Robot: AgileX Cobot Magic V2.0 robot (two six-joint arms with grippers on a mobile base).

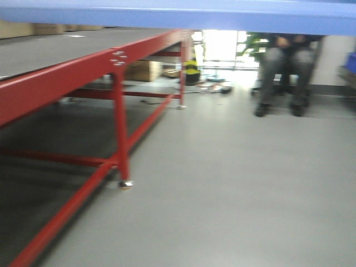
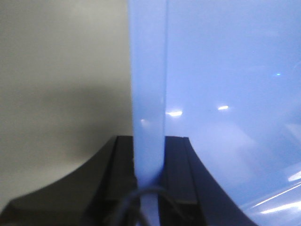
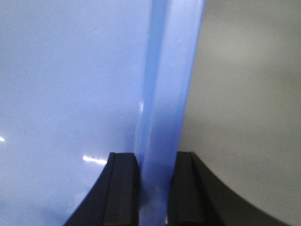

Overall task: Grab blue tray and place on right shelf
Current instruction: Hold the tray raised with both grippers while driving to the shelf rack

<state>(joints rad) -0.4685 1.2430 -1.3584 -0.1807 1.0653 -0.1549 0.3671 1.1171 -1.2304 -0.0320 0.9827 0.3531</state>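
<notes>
- Stretching away under the front camera, a plain grey floor fills most of the room. The whole front view is smeared by blur.
- On the left stands a red-framed table with a dark grey top and a small shiny foot under its near leg. A cardboard box sits low behind it, and a yellow-and-black object is near the far leg.
- At the back right a seated person in dark trousers is beside a bright opening.
- The blue tray shows in the front view only as a pale blue band across the top edge, clear of floor and table.
- Only the wrist views show how it is held. In the left one the tray's rim runs straight up the picture, with its glossy inside to the right and dull grey to the left.
- The left gripper has its two black fingers drawn in on that rim, one on each face, gripping it. A dark cable loops at the bottom.
- The right wrist view mirrors this: rim upright, glossy blue to the left, grey to the right.
- The right gripper is likewise pinched narrow onto the rim.
- Neither arm shows in the front view, so their reach cannot be told.
</notes>
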